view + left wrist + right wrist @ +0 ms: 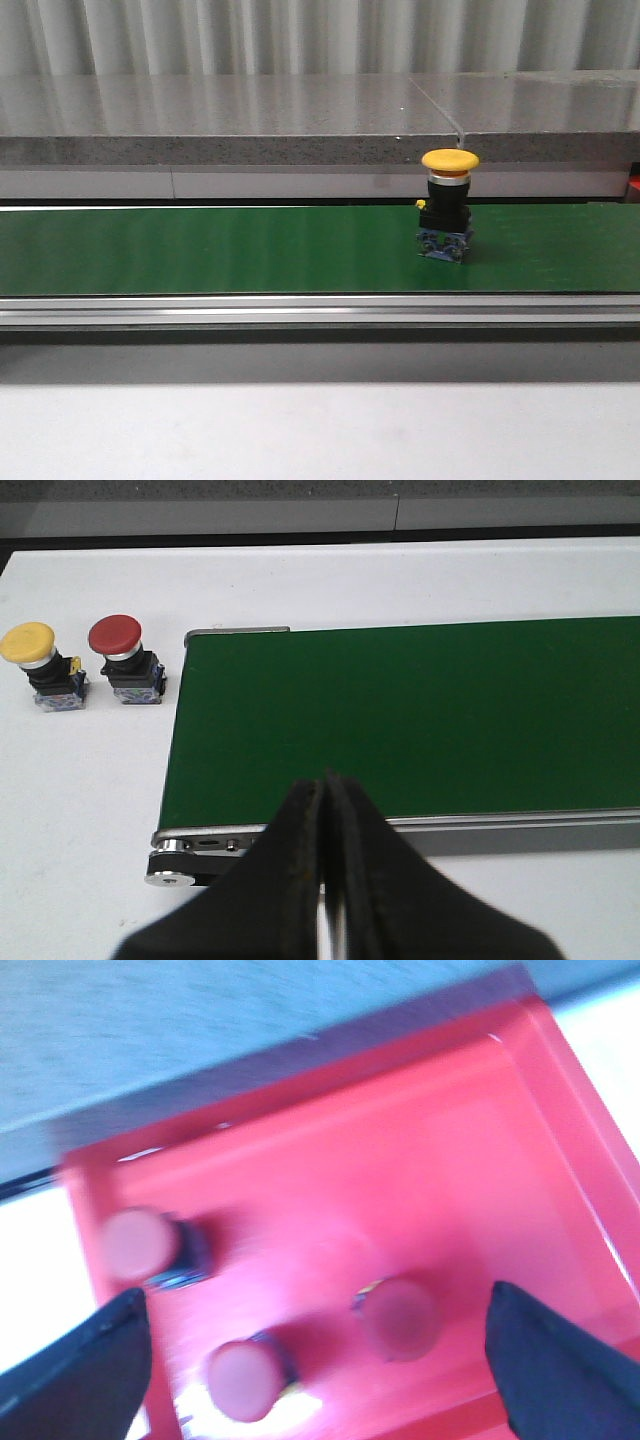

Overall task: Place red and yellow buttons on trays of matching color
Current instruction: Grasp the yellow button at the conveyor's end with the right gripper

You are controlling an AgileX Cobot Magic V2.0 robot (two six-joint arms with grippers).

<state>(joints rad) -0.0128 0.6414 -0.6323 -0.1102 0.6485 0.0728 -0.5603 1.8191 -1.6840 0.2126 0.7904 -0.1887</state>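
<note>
Where it stands upright on the green belt (200,250), the button (448,205) shows a yellow cap — black body.

A lab or factory-style test bench built around a small conveyor line.

A flat green conveyor belt (220,250) in an aluminium frame (300,308) runs across a plain white table (300,430), with a grey speckled stone ledge (250,120) and pale corrugated wall panels (300,35) behind it. Industrial mushroom-head push buttons serve as the parts: a yellow button (449,205) stands on the belt, two more sit on the table by the belt's end, and a red plastic tray (420,1190) holds three red ones.
</note>
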